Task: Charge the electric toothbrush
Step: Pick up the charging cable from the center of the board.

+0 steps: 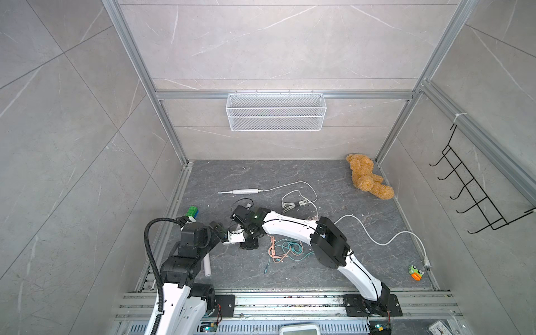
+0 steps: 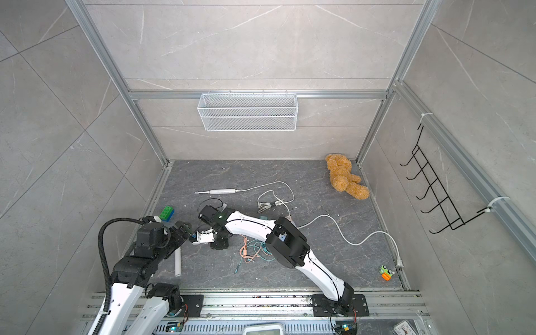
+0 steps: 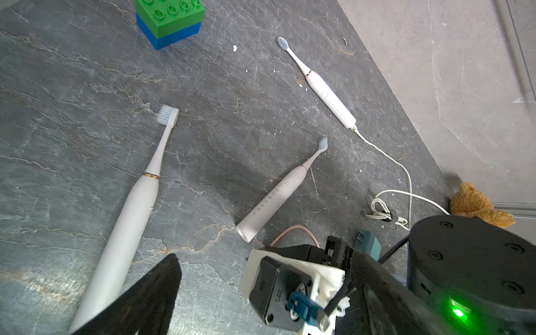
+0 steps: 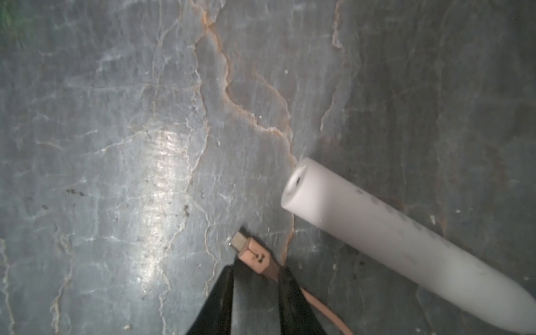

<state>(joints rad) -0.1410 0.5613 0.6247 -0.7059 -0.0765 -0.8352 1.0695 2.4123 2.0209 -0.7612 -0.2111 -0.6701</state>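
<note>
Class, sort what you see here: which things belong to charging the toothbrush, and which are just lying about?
For the job:
pale pink toothbrush
pink charging plug

Lying about:
green-and-blue bricks
teddy bear
toy car
wire basket

Back wall (image 1: 275,58): wire basket (image 1: 275,111). Right wall (image 1: 493,101): hook rack (image 1: 475,191). Table (image 1: 377,208), back right corner: plush bear (image 1: 368,179). Back, left of centre: far toothbrush (image 1: 240,191), head to the left, charging cable (image 3: 410,188) in its base, looping off right. Left edge: block stack (image 1: 192,213). Front left, partly under the left arm (image 1: 185,261): near toothbrush (image 1: 207,265). Between far and near toothbrush: middle toothbrush (image 3: 272,200), plug (image 4: 252,252) just off its base, between the right jaws. Centre front: cable tangle (image 1: 285,249). Front right corner: toy car (image 1: 415,272).
</note>
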